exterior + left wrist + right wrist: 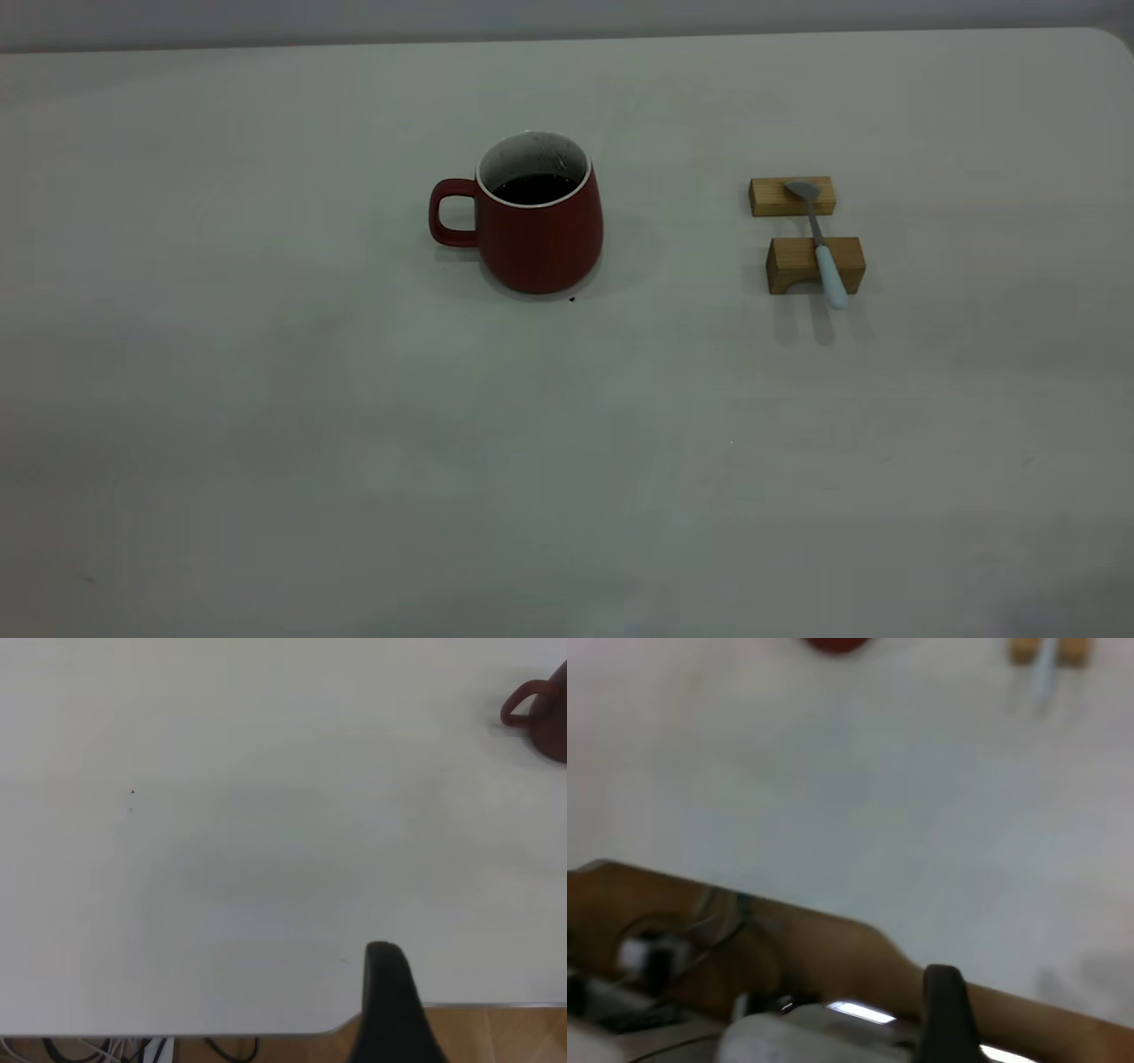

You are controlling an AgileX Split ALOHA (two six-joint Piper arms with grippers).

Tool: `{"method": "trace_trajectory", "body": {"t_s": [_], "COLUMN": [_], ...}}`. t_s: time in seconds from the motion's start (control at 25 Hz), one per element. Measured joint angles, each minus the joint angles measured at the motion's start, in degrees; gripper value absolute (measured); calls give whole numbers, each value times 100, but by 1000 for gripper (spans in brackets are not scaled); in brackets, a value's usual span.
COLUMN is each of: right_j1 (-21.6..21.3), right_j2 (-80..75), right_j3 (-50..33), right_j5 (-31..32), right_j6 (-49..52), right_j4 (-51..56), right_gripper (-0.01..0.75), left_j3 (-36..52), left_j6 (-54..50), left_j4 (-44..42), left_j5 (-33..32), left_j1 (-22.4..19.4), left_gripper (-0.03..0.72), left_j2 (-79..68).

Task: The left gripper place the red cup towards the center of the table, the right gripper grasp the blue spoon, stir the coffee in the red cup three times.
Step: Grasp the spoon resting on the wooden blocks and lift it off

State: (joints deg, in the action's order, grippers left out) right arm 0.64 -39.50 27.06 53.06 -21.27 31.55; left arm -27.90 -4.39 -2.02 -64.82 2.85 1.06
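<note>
The red cup [532,221] stands upright near the middle of the table [266,399], its handle pointing left in the exterior view, with dark coffee [534,188] inside. To its right the blue spoon [819,244] lies across two wooden blocks, bowl on the far one. Neither gripper shows in the exterior view. In the left wrist view a dark part of my left gripper [390,1001] hangs over the table's edge, far from the cup [545,713]. My right gripper [948,1014] is off the table's edge, far from the spoon [1045,673].
The far wooden block [791,197] and the near wooden block [815,264] hold the spoon off the table. A tiny dark speck [571,299] lies by the cup's base. Cables and a brown floor show beyond the table's edge [266,1034].
</note>
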Motion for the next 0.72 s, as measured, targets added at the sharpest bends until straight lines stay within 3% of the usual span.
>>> {"method": "trace_trajectory", "body": {"t_s": [0.2,0.4,0.72], "right_j1": [55,529,1328], "right_j2": [-1777,-3502,-6109], "right_j3": [133,889,2493], "right_j5": [-871,-1368,-1650], "right_j6": [-770,-922,177], "right_j4": [785,811,-184], "right_gripper": [580,580,580], "left_j3": [0,0,0], "left_j6": [0,0,0], "left_j4": [0,0,0], "left_j5": [0,0,0], "left_j1": [0,0,0], "left_gripper": [558,558,558], "left_j2": [0,0,0]}}
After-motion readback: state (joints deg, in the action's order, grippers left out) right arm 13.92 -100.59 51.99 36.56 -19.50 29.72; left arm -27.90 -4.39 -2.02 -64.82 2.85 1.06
